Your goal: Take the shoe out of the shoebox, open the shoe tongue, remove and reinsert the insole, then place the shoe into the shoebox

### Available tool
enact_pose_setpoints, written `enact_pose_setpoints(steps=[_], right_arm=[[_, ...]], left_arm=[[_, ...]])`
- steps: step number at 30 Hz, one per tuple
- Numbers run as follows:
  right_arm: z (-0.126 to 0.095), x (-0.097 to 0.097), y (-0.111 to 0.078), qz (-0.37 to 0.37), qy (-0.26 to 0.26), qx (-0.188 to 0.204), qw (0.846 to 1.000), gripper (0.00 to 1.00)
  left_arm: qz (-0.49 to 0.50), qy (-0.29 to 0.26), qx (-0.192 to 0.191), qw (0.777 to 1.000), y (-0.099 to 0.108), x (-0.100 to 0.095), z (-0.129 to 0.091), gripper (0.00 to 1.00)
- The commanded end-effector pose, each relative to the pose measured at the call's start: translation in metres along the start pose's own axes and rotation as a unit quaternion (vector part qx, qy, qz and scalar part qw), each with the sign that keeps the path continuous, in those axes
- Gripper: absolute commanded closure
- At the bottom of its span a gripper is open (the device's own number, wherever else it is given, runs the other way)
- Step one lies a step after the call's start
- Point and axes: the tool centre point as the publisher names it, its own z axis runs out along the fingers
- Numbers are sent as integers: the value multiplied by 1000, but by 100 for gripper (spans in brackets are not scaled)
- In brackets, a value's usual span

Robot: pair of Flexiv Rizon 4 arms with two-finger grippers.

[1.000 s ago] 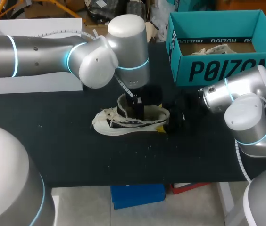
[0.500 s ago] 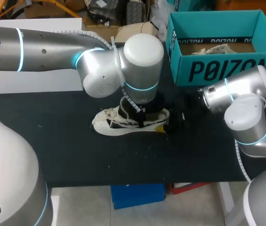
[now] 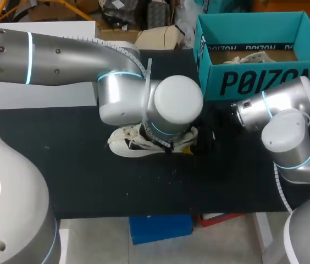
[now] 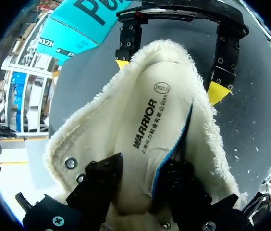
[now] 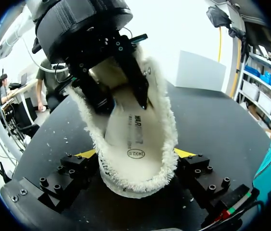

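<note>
Black desk (image 3: pixel 89 176) with the teal shoebox (image 3: pixel 265 82) at its far right side. The white, fleece-lined shoe (image 3: pixel 123 144) lies at mid-desk, apart from the shoebox. The right gripper (image 5: pixel 134 155) clasps the shoe's heel from both sides with its yellow tips. The left gripper (image 5: pixel 123 101) reaches down into the shoe opening, onto the insole (image 4: pixel 145 120); whether it grasps the insole cannot be told.

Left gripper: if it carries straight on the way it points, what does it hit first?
Likely the insole lining the shoe; the left gripper points into the shoe's opening. Depth is unclear.
</note>
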Motion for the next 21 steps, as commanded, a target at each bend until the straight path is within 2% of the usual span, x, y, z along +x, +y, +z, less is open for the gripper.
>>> enact_pose_setpoints(steps=[1,8,9,14,21], right_arm=[[2,1,0,1,0,1,1000,100],[2,1,0,1,0,1,1000,100],[2,1,0,1,0,1,1000,100],[2,1,0,1,0,1,1000,100],[2,1,0,1,0,1,1000,100]], left_arm=[[-11,-115,13,993,7,-1,-5,62],[-13,-94,29,995,3,3,1,66],[-11,-81,35,996,2,4,3,74],[-8,-48,36,998,1,6,10,100],[18,-3,32,999,-2,6,10,100]])
